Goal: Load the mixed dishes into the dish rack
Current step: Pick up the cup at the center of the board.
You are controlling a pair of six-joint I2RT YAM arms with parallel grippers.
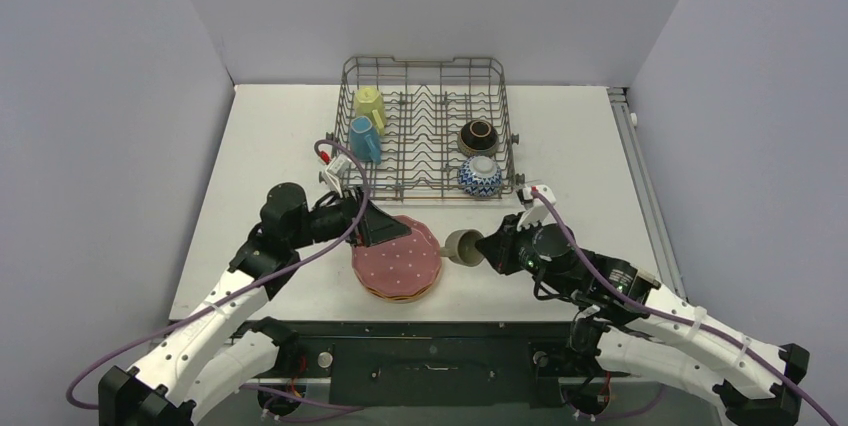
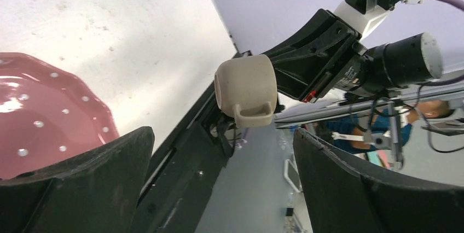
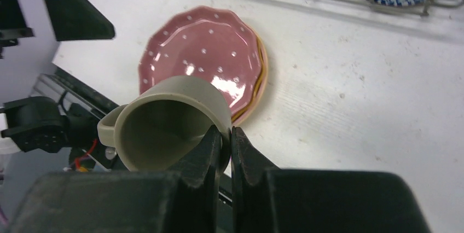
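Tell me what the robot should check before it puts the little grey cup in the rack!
1. Grey mug pinched at its rim by the right tool: ok.
2. Mug held up off the table: ok.
3. Left tool open and holding nothing: ok.
4. Free middle rows in the dish rack: ok.
5. Grip firm enough for the trip: cannot tell.

tbl: white top, scuffed + speckled | walls: plain lilac-grey panels on 3 sides | near edge: black frame | r edge: metal rail
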